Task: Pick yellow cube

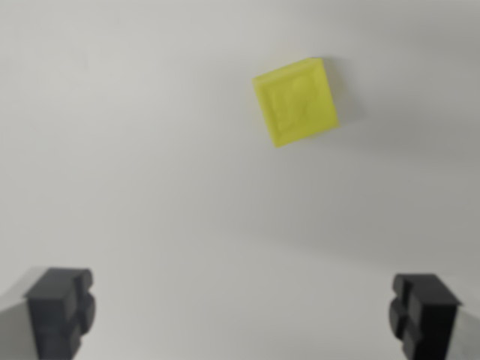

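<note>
A yellow cube (295, 101) lies on a plain white surface in the upper middle of the wrist view, turned a little askew. My gripper (241, 311) is open, its two black fingertips showing at the bottom corners, one at the wrist view's left (61, 309) and one at the wrist view's right (422, 309). Nothing is between them. The cube is well above the fingertips in the picture and slightly toward the right, apart from both.
The white surface (150, 187) fills the whole view, with a soft shadow band across the lower right.
</note>
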You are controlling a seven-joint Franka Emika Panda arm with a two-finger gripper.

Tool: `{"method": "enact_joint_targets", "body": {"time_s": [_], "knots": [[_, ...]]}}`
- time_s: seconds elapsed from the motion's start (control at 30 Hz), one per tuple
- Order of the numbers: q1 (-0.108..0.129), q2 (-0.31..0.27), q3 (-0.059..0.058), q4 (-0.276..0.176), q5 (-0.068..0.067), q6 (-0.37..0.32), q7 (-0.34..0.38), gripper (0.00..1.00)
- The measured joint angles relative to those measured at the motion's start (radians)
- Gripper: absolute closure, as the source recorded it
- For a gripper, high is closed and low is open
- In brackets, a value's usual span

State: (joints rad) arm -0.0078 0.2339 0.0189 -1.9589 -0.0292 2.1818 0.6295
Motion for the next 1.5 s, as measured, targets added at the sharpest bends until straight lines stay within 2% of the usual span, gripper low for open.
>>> {"method": "enact_joint_targets", "body": {"time_s": [0.8, 1.5], "knots": [[-0.018, 0.112, 0.0, -0.004, 0.001, 0.119, -0.132, 0.0], [-0.034, 0.226, 0.0, 0.019, 0.002, 0.213, -0.251, 0.0]]}}
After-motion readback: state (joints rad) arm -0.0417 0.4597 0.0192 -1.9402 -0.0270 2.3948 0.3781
